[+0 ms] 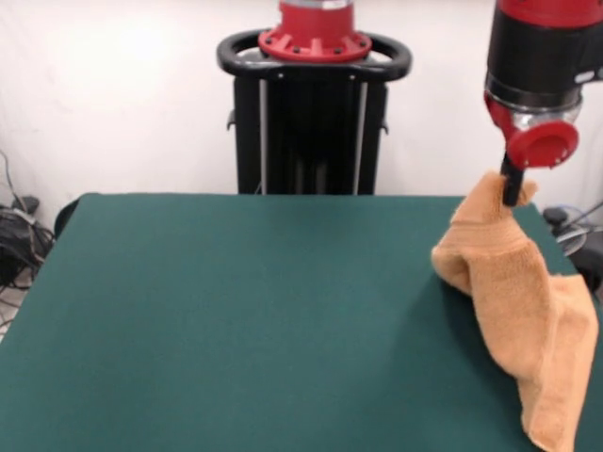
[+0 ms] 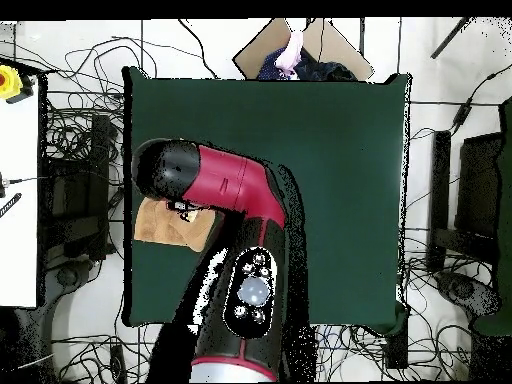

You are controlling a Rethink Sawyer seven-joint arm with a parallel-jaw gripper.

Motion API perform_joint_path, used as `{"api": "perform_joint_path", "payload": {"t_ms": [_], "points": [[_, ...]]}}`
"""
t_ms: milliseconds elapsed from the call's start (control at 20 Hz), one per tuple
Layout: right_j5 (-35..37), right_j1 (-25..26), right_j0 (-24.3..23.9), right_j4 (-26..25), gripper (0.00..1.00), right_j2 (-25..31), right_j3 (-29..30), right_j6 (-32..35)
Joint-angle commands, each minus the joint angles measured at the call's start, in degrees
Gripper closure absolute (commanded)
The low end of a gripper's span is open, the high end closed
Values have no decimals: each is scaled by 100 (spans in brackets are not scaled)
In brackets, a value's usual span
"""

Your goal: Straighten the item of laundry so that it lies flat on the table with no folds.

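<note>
The orange-tan towel (image 1: 513,282) is bunched and folded at the right edge of the dark green table (image 1: 264,301). My gripper (image 1: 512,193) is shut on its top, lifting it into a peak. The rest drapes down toward the near right corner. In the overhead view the towel (image 2: 172,224) shows at the left edge of the table (image 2: 330,150). It is partly hidden under my red arm (image 2: 225,185), which also hides the gripper. Stripes and tag do not show.
The black pedestal (image 1: 314,122) stands behind the table's far edge. Cables (image 1: 17,235) lie on the floor to the left. In the overhead view a cardboard box with cloths shows at the top table edge and a white bench (image 2: 20,200) stands at the left.
</note>
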Motion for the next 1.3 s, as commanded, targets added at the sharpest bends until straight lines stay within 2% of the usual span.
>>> {"api": "perform_joint_path", "payload": {"t_ms": [50, 250, 650, 1300], "points": [[-417, 308, -372, -476, 100, 987, 239, -1546], [-255, 373, -599, -708, 100, 1167, 90, -1772], [-105, 838, -1166, -1166, 100, 1557, -420, -2287], [377, 1106, -1727, -1697, 100, 1975, -1027, -2806]]}}
